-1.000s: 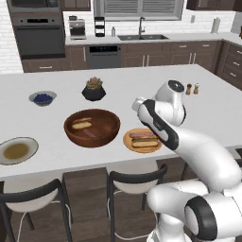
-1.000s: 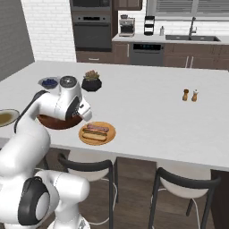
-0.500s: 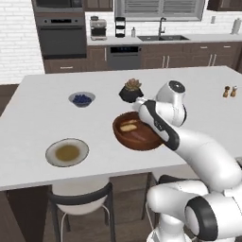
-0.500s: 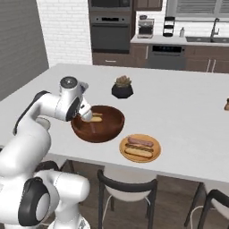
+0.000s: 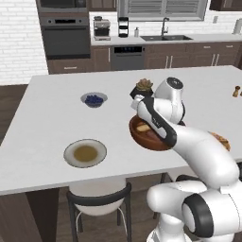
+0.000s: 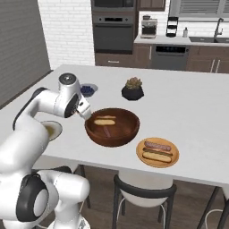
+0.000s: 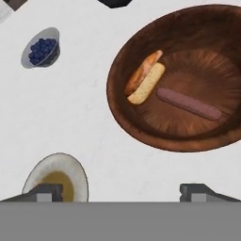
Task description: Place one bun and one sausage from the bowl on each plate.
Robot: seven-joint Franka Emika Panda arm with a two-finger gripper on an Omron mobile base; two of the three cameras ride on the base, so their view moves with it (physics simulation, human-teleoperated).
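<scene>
Hand view first, and nearest the camera the two dark fingertips [image 7: 43, 192] sit wide apart at the bottom edge with nothing between them, so the gripper [image 7: 121, 192] is spread open and empty. Just above the left tip lies the grey-rimmed plate [image 7: 76, 172] with its olive-brown centre bare, no food on it. Further out and to the right is the wooden bowl [image 7: 117, 101], holding one bun [image 7: 145, 83] against its left side and one sausage [image 7: 188, 104] lying just beside it, apart from the bun by a thin strip of wood. Beyond those, the small bowl of blueberries [image 7: 42, 51], and the edge of the black plant pot [image 7: 114, 3] at the very top.

From the right base view, the orange plate [image 6: 173, 148] near the counter's front edge already carries a bun and a sausage, so my read is half the job is done.

Now the risks. The bun leans on the bowl's sloping wall, so a descent could clip the rim or pinch the bun off-centre and let it roll. The sausage is slim and round; a grip across its end could squirt it away. Grabbing both at once is possible too, given how close they lie.
</scene>
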